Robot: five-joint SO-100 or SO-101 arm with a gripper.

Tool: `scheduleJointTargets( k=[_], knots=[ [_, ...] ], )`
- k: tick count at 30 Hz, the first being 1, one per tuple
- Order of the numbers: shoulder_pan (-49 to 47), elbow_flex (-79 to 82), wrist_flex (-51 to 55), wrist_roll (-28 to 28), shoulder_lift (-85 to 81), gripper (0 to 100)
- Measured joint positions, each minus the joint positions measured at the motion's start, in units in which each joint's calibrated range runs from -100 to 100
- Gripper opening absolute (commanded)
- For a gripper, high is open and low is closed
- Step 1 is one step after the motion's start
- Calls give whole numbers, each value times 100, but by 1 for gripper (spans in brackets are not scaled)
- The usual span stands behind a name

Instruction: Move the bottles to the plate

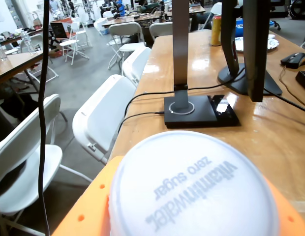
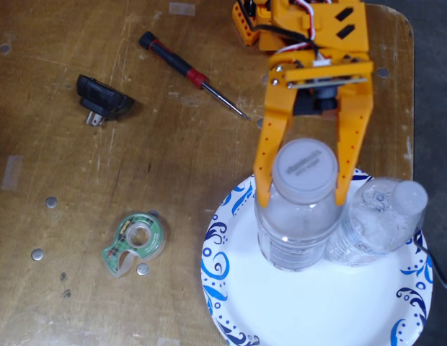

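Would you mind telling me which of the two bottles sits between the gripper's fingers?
The wider bottle, held up above the plate, sits between the orange gripper's fingers. The slimmer bottle stands beside it to the right in the fixed view, outside them.

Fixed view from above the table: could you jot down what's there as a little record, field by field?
plate: white paper plate with blue swirls, at the table's lower right
wider bottle: upright, held up above the plate, whitish cap
slim bottle: on the plate, beside and touching the wider one
gripper: orange, a finger on each side of the wider bottle, gripping it
tape dispenser: green, left of the plate
screwdriver: red and black, upper table
plug adapter: black, upper left
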Motion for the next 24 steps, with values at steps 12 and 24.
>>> scheduleJointTargets(
  k=[12, 24],
  knots=[
    [27, 1088, 0, 10, -193, 3],
    [-46, 2401, -1591, 10, -109, 3]
  ],
)
